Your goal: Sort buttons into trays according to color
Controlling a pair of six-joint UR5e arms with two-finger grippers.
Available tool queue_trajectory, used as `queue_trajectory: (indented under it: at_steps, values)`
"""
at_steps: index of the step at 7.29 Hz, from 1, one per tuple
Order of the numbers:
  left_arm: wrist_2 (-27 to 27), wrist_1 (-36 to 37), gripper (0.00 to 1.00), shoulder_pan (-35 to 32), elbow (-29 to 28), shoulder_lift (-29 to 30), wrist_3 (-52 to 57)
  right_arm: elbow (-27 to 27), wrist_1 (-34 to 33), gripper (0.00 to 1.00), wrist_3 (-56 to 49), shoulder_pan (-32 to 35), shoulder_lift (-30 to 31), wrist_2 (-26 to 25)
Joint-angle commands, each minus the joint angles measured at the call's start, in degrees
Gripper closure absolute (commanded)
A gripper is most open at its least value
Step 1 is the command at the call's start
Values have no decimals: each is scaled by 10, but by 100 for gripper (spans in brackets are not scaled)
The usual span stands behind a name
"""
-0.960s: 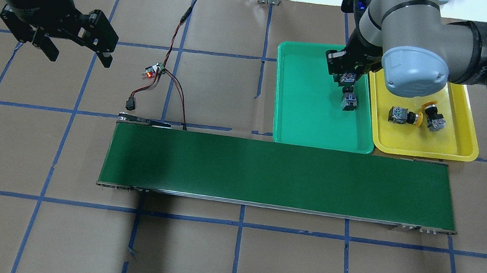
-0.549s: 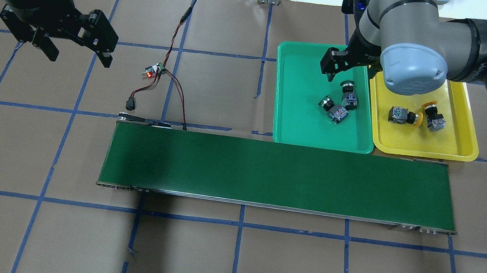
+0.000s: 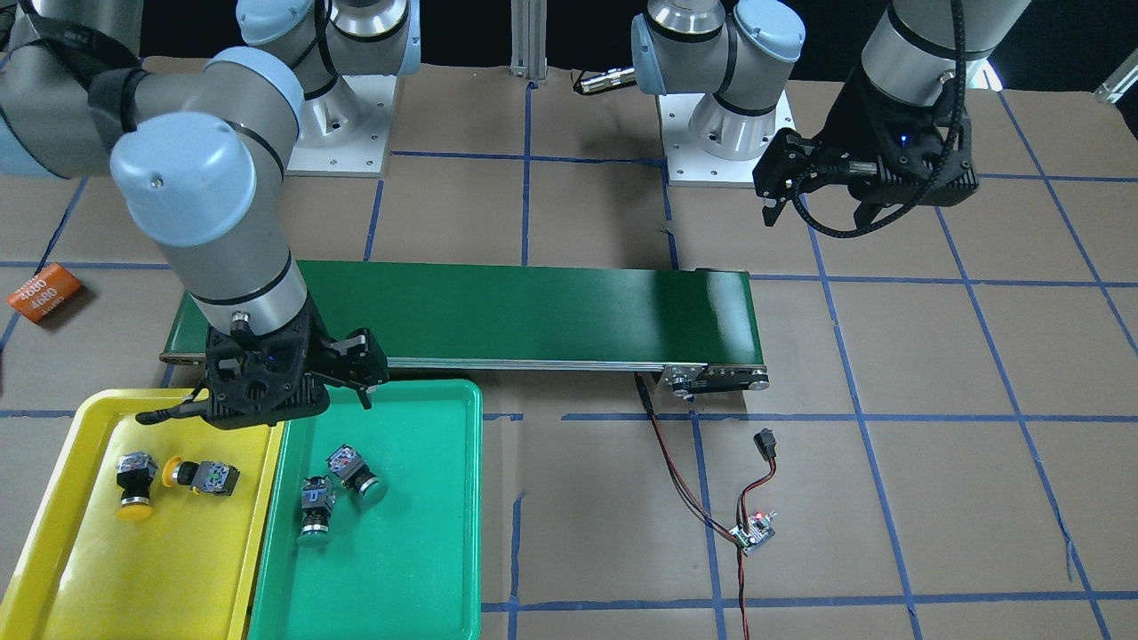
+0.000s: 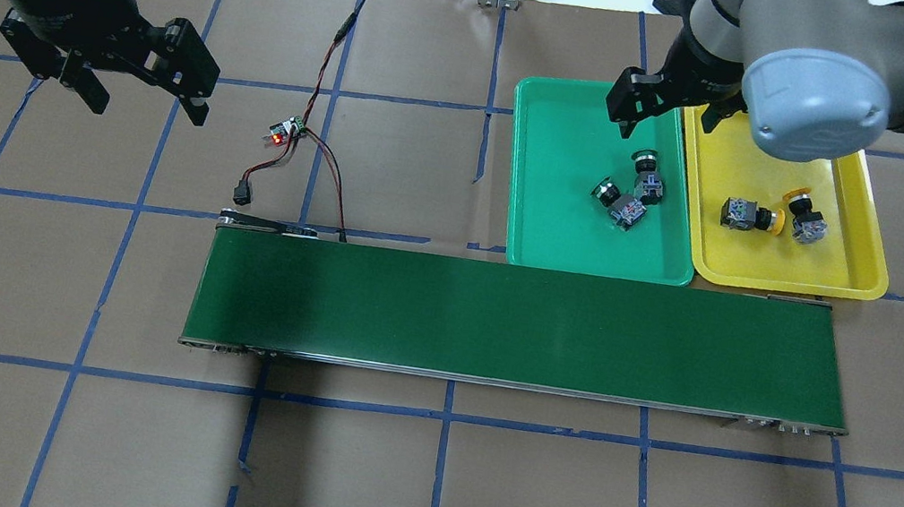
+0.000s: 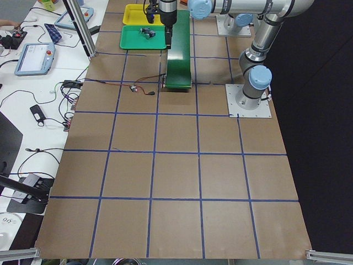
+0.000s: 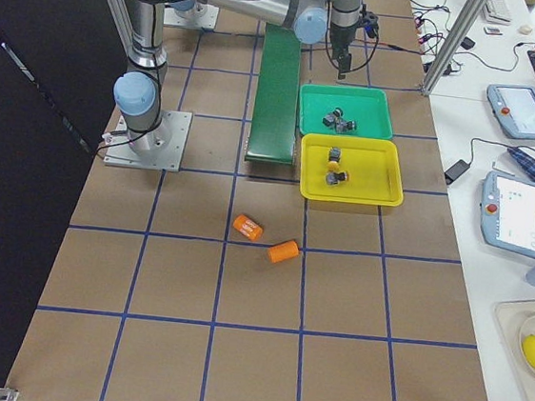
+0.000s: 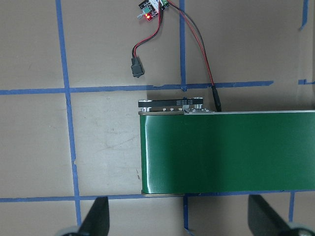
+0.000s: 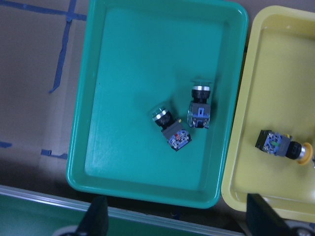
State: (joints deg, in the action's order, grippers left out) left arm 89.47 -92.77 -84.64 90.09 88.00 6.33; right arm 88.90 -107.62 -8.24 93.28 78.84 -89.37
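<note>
Well, the sort looks finished to me: both green buttons point(image 8: 172, 129) lie tipped over, close together, in the green tray point(image 4: 547, 223), and both yellow buttons point(image 4: 746, 215) lie on their sides in the yellow tray point(image 4: 776, 267).

My right claw point(image 4: 665, 122) hangs spread and empty over the far end of the green tray, by the seam between the two trays. My left claw point(image 4: 144, 105) is spread and empty too, well apart, high over the end of the green belt.

The risk I see is in pulling away. If I swing the right claw off low, a finger could catch a raised rim and shove a tray, and the round caps could roll. The left claw sits near the loose red and black wires point(image 4: 320, 169), which a careless sweep could snag.

The only writing I can read is "4680" on an orange cylinder point(image 3: 43, 292).
</note>
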Motion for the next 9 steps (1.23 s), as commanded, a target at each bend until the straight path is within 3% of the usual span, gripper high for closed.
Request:
queue_trajectory:
  at_steps: [1, 2, 3, 5, 9]
  values:
    - [0, 0, 0, 0, 0, 0, 0, -49, 107, 0, 2, 2, 61, 3]
    - [0, 0, 0, 0, 0, 0, 0, -77, 193, 0, 16, 4, 63, 2]
    - [0, 0, 0, 0, 0, 0, 0, -84, 208, 0, 13, 4, 82, 2]
    - [0, 0, 0, 0, 0, 0, 0, -45, 150, 0, 13, 0, 96, -4]
    - [0, 0, 0, 0, 0, 0, 0, 14, 148, 0, 7, 8, 123, -4]
